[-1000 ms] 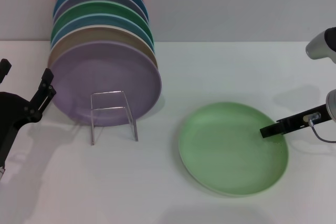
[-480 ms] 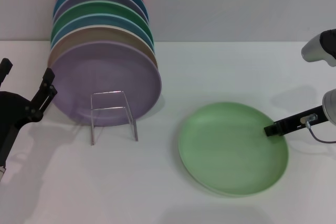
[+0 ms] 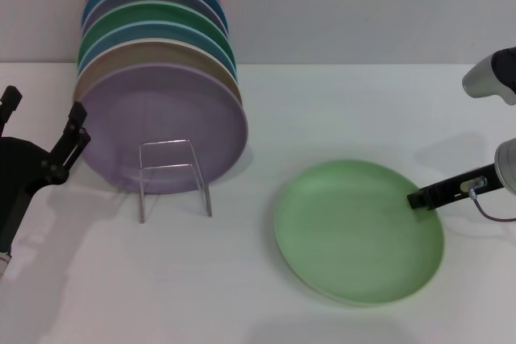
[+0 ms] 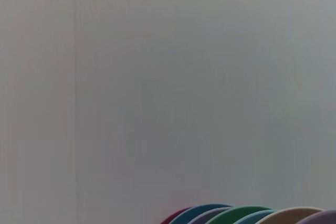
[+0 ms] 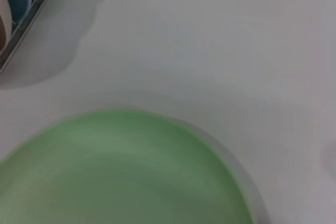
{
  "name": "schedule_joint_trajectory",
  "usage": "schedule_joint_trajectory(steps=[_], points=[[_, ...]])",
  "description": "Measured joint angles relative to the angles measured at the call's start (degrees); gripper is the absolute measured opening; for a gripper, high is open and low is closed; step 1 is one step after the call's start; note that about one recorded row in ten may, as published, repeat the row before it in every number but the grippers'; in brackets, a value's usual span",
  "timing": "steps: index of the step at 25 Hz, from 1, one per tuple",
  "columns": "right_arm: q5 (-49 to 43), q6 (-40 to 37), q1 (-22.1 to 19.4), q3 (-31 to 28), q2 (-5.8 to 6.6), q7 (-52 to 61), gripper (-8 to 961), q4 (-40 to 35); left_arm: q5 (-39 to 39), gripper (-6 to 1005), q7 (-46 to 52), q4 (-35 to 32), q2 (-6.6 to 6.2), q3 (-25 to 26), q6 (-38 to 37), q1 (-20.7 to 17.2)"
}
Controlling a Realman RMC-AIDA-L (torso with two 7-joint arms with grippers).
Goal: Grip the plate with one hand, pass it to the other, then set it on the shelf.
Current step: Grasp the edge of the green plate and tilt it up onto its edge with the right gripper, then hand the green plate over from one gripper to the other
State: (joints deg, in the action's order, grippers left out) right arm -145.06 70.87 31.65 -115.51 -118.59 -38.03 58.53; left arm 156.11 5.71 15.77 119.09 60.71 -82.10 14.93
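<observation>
The light mint-green plate (image 3: pixel 355 231) lies flat on the white table, right of centre. It fills the lower part of the right wrist view (image 5: pixel 121 171). My right gripper (image 3: pixel 417 197) comes in from the right and reaches over the plate's right rim; its underside is hidden. My left gripper (image 3: pixel 42 110) is open and empty at the left edge, beside the stacked plates. The silver wire shelf (image 3: pixel 173 175) stands left of the mint plate, its squared front loop free.
Several coloured plates stand on edge in the shelf, with a lavender plate (image 3: pixel 161 122) in front and a darker green plate (image 3: pixel 153 15) behind. Their tops show in the left wrist view (image 4: pixel 247 216). A grey wall stands behind the table.
My right gripper has closed its jaws at the plate's rim. The plate has shifted very slightly. My left gripper has moved very slightly.
</observation>
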Motion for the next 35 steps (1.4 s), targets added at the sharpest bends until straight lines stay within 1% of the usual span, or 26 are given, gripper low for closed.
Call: schedule_joint_trajectory(steps=[6,9,10,11,12,16,17,18,19,20,21,24,25,26,28,29,30,31,33,34,35], points=[[3.9,0.3,-1.7,-0.4,-0.16,-2.1,54,1.9,0.0,859,0.0,0.5,0.00,-0.6,0.0,-0.1],[7.2,-0.3,-4.3,-0.4,-0.20,-3.4,43,4.9,0.0,858,0.0,1.0,0.00,-0.6,-0.1,-0.3],[10.1,-0.6,-6.0,-0.5,-0.25,-4.6,33,6.8,0.0,858,-0.1,1.2,-0.02,-0.6,0.0,-0.4],[10.1,-0.6,-6.0,-0.5,-0.25,-4.6,23,6.8,0.0,858,-0.1,1.2,-0.02,-0.6,0.0,-0.4],[12.9,-0.9,-7.5,-0.7,-0.25,-5.7,13,7.9,0.0,858,-0.1,1.3,-0.03,-0.6,-0.1,-0.4],[15.4,-1.0,-8.9,-2.1,-0.29,-8.0,8,8.5,-0.1,858,-0.1,1.3,-0.09,-0.6,-0.3,-0.4],[18.3,-1.0,-10.0,-2.7,-0.36,-10.6,7,8.6,-0.1,857,-0.1,1.4,-0.09,-0.6,-0.3,-0.4],[18.3,-1.0,-10.0,-2.7,-0.36,-10.6,5,8.6,-0.1,857,-0.1,1.5,-0.10,-0.7,-0.3,-0.4],[20.5,-1.0,-10.9,-3.0,-0.36,-12.6,4,8.6,-0.1,857,-0.1,1.9,-0.14,-1.0,-0.4,-0.5],[25.3,-1.0,-12.6,-4.2,-0.37,-17.4,4,8.7,-0.1,857,0.0,3.5,-0.34,-1.8,-0.5,-1.0],[25.3,-1.0,-12.6,-4.2,-0.37,-17.4,4,8.7,-0.1,857,0.0,3.5,-0.34,-1.8,-0.5,-1.0],[36.1,-1.0,-15.8,-7.1,-0.47,-28.5,5,8.1,0.0,858,0.0,5.9,-0.69,-3.4,-0.7,-1.6],[44.1,-1.1,-17.9,-8.6,-0.51,-37.0,5,5.9,0.5,858,-0.1,7.6,-1.03,-4.2,-0.8,-1.6],[44.1,-1.1,-17.9,-8.6,-0.51,-37.0,5,5.9,0.5,858,-0.1,7.6,-1.03,-4.2,-0.8,-1.6],[50.2,-0.9,-19.3,-10.3,-0.50,-44.2,4,2.9,2.3,859,-0.5,9.7,-1.35,-4.1,-0.4,-1.7],[51.9,-0.7,-19.7,-11.2,-0.50,-46.6,4,1.8,3.8,858,-0.6,11.5,-1.80,-3.7,0.6,-1.8],[52.7,-0.5,-19.9,-12.6,-0.48,-48.9,4,0.5,6.5,858,0.3,16.2,-3.35,-3.1,4.1,-2.2],[52.7,-0.5,-19.9,-12.6,-0.48,-48.9,4,0.5,6.5,857,0.3,16.2,-3.35,-3.1,4.1,-2.2],[52.7,-0.4,-20.1,-13.1,-0.50,-50.2,4,0.2,8.7,856,0.9,24.1,-5.94,-3.1,11.7,-3.2],[52.7,-0.4,-20.1,-13.2,-0.50,-50.6,4,0.1,9.2,855,-0.3,29.5,-7.25,-3.4,17.5,-3.9],[52.7,-0.4,-20.2,-13.2,-0.51,-50.9,4,0.1,9.4,854,-1.9,34.3,-8.24,-3.6,23.0,-4.5]])
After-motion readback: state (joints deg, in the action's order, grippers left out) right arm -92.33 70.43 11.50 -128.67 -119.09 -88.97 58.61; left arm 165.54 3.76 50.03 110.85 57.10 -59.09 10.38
